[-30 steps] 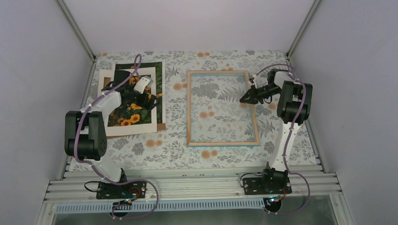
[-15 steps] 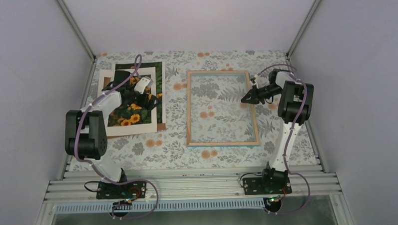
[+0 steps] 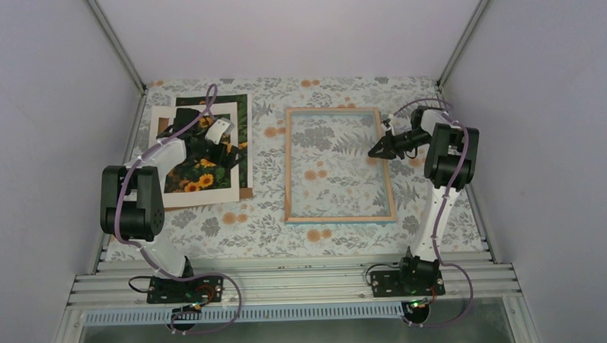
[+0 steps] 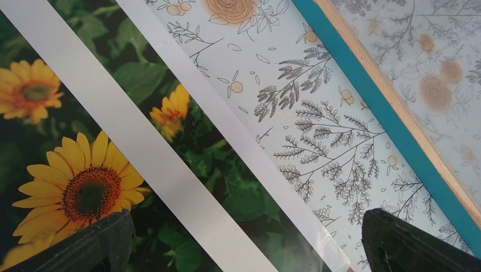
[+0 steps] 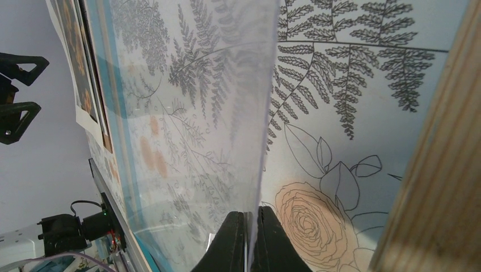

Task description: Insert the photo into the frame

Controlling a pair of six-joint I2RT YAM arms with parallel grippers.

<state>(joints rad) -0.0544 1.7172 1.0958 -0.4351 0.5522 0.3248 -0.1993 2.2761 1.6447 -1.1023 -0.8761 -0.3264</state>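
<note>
The sunflower photo (image 3: 240, 120) lies at the back left under a tilted white border sheet (image 3: 202, 196). My left gripper (image 3: 223, 147) hovers over them, open and empty. In the left wrist view its fingers (image 4: 96, 243) straddle the photo (image 4: 85, 187) and a band of the border sheet (image 4: 142, 147). The frame (image 3: 287, 172) lies mid-table, pale wood side up, with its teal edge (image 4: 374, 102) showing in the left wrist view. My right gripper (image 3: 374, 151) is at the frame's right rail. There it (image 5: 251, 229) is shut on the edge of a clear sheet (image 5: 193, 113) and lifts that edge off the table.
A corner of a brown backing board (image 3: 246, 193) sticks out under the border sheet. The floral tablecloth (image 3: 241, 227) covers the table. Grey walls close in the left, right and back. The frame's wooden rail (image 5: 448, 170) stands just right of my right fingers.
My right gripper has shifted very slightly to the right while holding the clear sheet. The left arm has not visibly moved.
</note>
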